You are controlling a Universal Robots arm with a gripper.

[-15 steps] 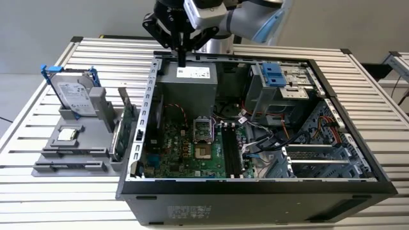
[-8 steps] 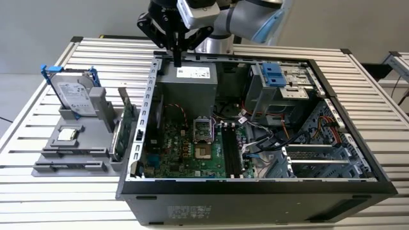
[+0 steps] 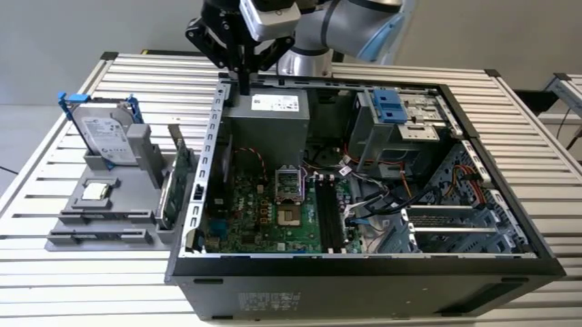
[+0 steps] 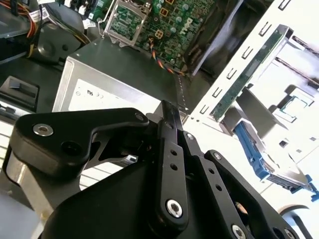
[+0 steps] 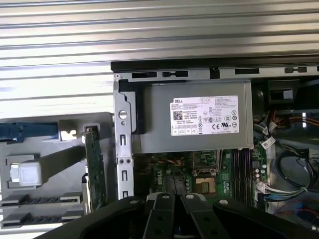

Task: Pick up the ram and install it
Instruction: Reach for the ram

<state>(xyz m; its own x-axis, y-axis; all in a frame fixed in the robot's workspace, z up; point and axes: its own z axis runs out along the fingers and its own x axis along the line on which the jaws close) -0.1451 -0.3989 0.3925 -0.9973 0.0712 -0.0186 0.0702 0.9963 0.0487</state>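
Nearest in the exterior view, the open computer case was laid on its side on the slatted table, with its motherboard turned upward. Beside the processor socket, toward the exterior view's right, the long dark memory slots were seen. Where the ram lay could not be told for certain, nor whether it was seated in one of those slots.

To the exterior view's left of the case, a gray holder was set on the table. Two low slotted bars were seen at its near edge, with a square processor chip behind them. A green expansion card was stood on edge just beside the case wall. A hard drive in a blue frame was propped upright at the far end.

Farther back, the gray power supply was fitted in the case's rear corner. Just above the case wall near it, the gripper was carried on the arm and pointed straight down. In the second wrist view its fingers were seen pressed together, with nothing made out between them.
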